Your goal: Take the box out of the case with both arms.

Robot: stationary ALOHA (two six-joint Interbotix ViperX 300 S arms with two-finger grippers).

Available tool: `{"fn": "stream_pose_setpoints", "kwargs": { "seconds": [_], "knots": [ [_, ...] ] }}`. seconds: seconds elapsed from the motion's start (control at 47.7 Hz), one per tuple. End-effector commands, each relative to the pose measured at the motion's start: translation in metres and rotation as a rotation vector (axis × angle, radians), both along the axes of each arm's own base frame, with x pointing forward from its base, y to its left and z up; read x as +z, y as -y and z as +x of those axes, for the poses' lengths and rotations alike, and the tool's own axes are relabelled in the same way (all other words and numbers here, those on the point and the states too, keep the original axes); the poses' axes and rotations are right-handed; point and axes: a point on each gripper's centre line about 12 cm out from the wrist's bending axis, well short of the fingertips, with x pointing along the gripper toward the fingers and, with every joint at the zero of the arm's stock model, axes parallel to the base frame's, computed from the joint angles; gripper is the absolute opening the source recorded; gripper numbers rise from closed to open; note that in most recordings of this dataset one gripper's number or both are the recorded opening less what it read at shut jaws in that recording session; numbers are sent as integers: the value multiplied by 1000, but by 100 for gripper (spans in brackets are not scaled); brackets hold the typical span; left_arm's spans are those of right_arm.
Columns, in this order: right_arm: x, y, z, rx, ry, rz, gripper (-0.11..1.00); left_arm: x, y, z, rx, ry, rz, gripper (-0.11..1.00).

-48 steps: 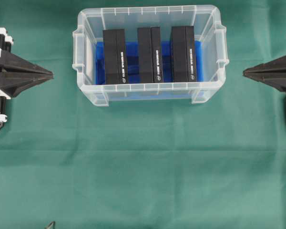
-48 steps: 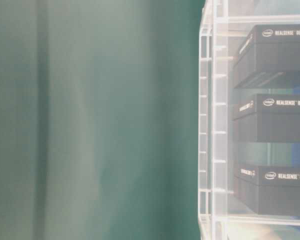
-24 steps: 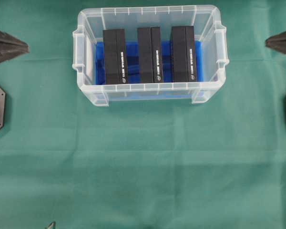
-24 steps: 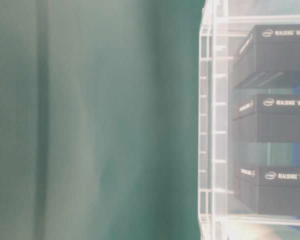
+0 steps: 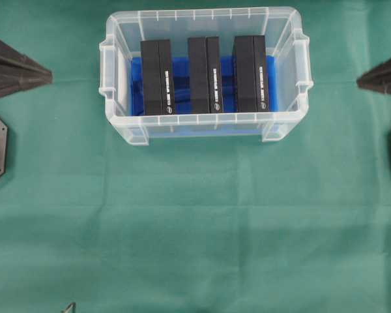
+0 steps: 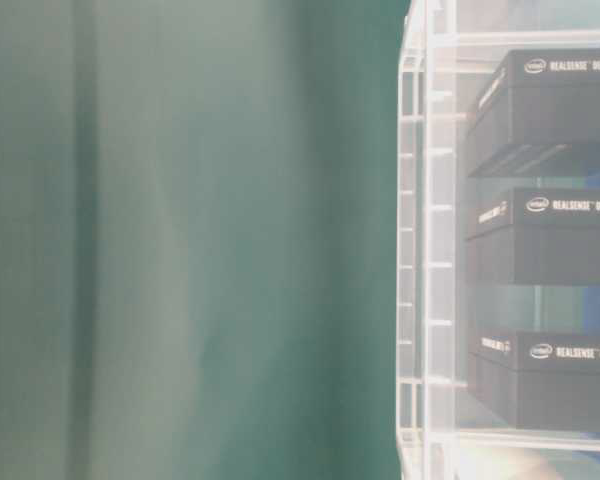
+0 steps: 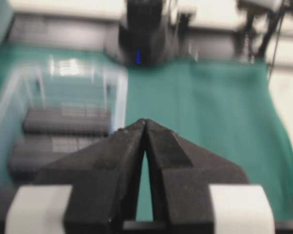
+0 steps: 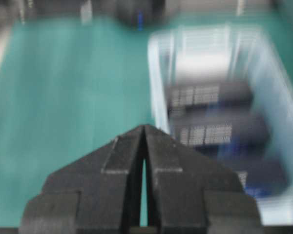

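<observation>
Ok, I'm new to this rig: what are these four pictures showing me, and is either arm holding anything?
It is a two-armed robot at a table under a green cloth. The overhead picture looks straight down: the clear case holds three black boxes standing side by side on a blue sheet. The dark wedges at its edges are the left gripper and right gripper, both shut, empty, and apart from the case. The table-level picture looks side-on through the case wall. The other two come from cameras on each wrist, looking along the shut fingers toward the case; they are blurred.

Three boxes (image 5: 202, 75) stand side by side inside the case (image 5: 204, 120) — on the cloth (image 5: 195, 222).
</observation>
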Motion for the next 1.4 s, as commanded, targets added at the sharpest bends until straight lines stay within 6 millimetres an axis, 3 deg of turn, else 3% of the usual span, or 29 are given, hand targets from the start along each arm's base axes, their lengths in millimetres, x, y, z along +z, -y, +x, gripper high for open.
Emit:
{"fn": "stream_pose_setpoints", "kwargs": {
  "seconds": [0.0,0.231,0.419,0.902,1.384],
  "knots": [
    [-2,0,-8,-18,-150,36,0,0,0,-2,9,-132,-27,0],
    [-28,-1,-34,-70,-618,87,0,-25,6,-16,13,-599,-48,0],
    [-36,-1,-48,-88,-908,87,0,-35,8,-23,28,-825,-54,0],
    [-37,1,-45,-154,-929,121,0,-37,8,-22,153,-851,-202,0],
    [-39,10,-42,-967,-781,658,0,-39,4,-26,753,-767,-831,0]
  ]
}}
